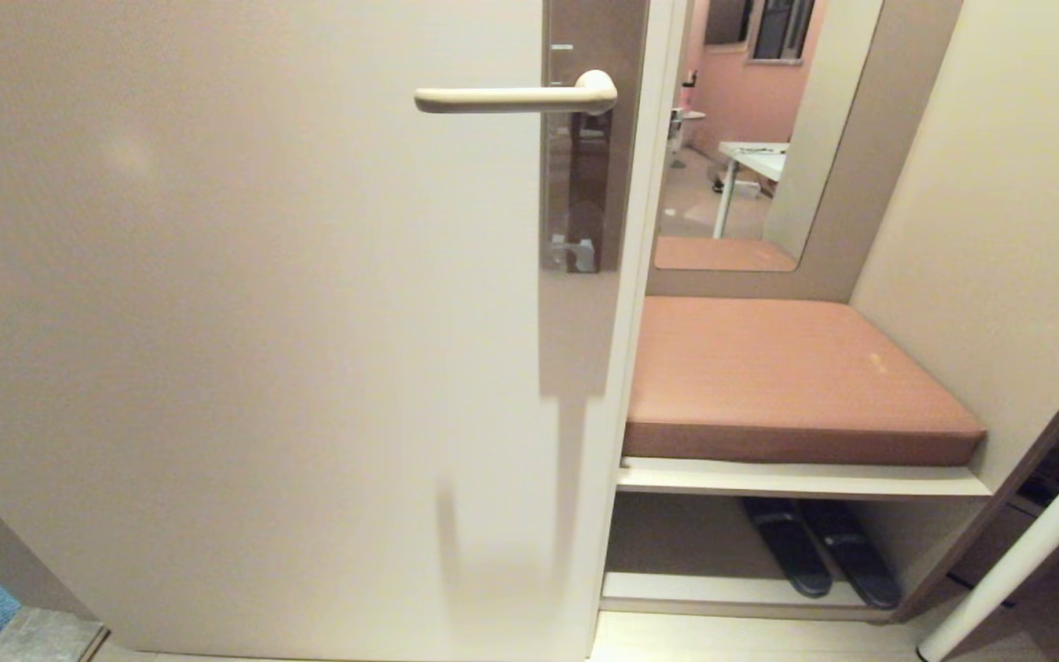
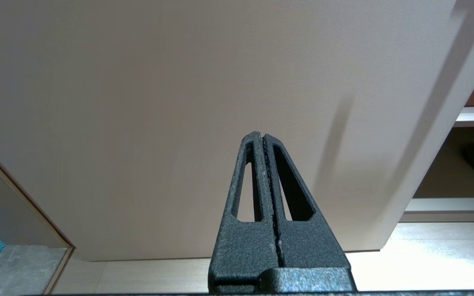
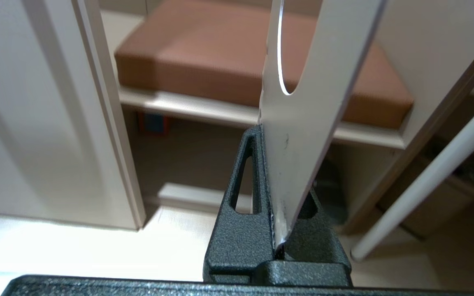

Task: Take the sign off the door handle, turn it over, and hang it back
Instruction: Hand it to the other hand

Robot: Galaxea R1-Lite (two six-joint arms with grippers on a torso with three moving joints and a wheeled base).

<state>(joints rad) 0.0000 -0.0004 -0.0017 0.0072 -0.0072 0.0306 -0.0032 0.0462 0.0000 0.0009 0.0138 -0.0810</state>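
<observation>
The cream lever door handle point(image 1: 511, 97) juts from its brown backplate point(image 1: 585, 184) on the door point(image 1: 217, 322), and nothing hangs on it. Neither arm shows in the head view. The sign point(image 3: 303, 102) appears only in the right wrist view, nearly edge-on, its pale side showing along with part of its oval hole. My right gripper point(image 3: 270, 137) is shut on the sign's lower end and holds it low, in front of the bench. My left gripper point(image 2: 262, 135) is shut with nothing in it, pointing at the lower part of the door.
Right of the door's edge stands a bench with a brown cushion point(image 1: 787, 377). Dark slippers point(image 1: 814, 547) lie on the shelf under it, and a mirror point(image 1: 750, 138) hangs above. A slanted white pole point(image 1: 1026, 552) crosses the lower right.
</observation>
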